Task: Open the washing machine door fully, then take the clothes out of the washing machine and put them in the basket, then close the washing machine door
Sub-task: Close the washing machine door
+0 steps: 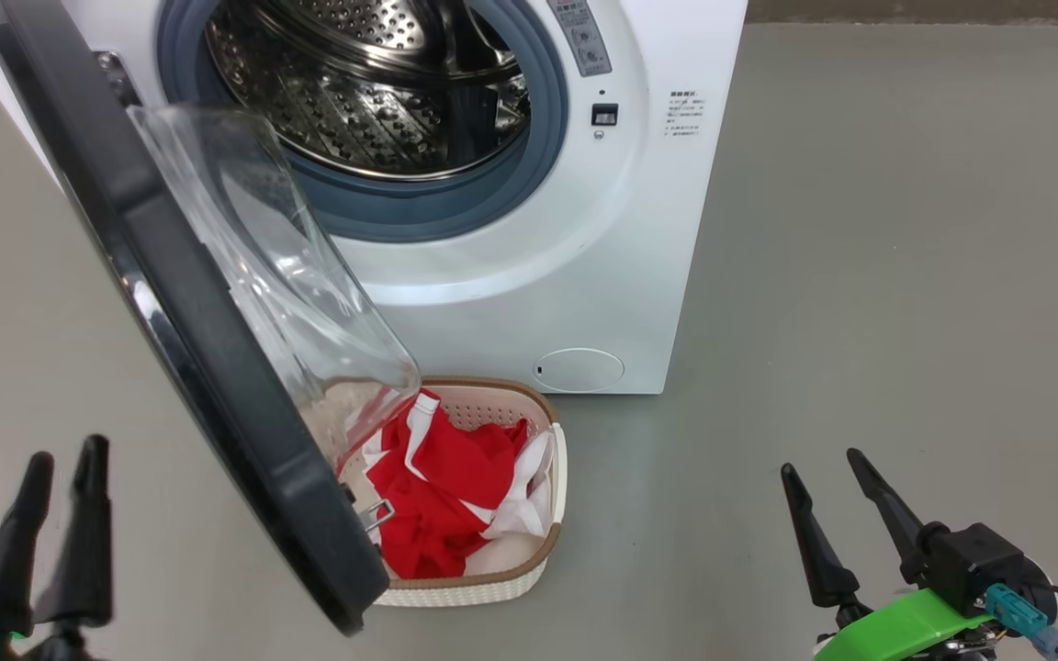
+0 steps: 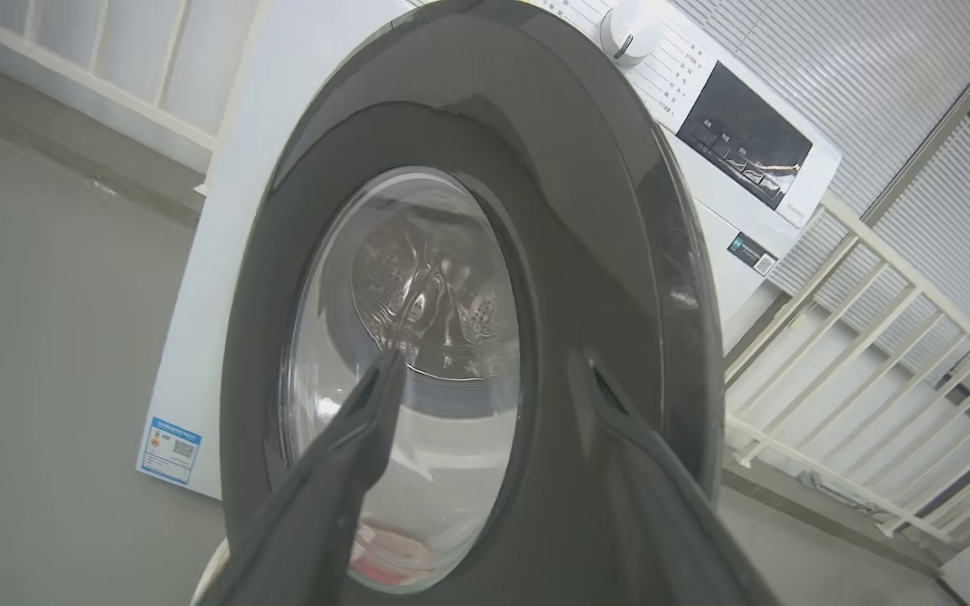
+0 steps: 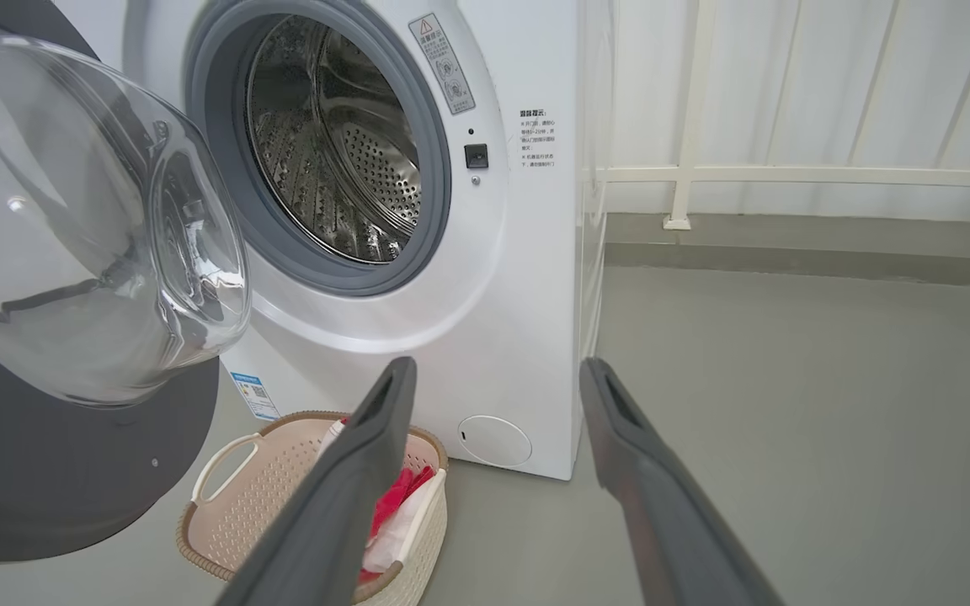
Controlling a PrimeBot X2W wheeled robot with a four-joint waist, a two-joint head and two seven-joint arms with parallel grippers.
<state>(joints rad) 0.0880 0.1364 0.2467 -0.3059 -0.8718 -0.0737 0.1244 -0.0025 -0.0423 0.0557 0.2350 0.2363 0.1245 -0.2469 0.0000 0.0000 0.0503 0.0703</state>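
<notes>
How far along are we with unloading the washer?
Done: the round black-rimmed glass door stands open, the perforated steel drum of the white front-loading washing machine looks empty, and the red-and-white clothes lie in the cream perforated basket. In hand: nothing; left gripper and right gripper are open and empty. Left: closing the door.

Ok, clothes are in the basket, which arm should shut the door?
Left. Open left gripper faces the outer side of the washing machine door; the right gripper stands away on its inner side.
</notes>
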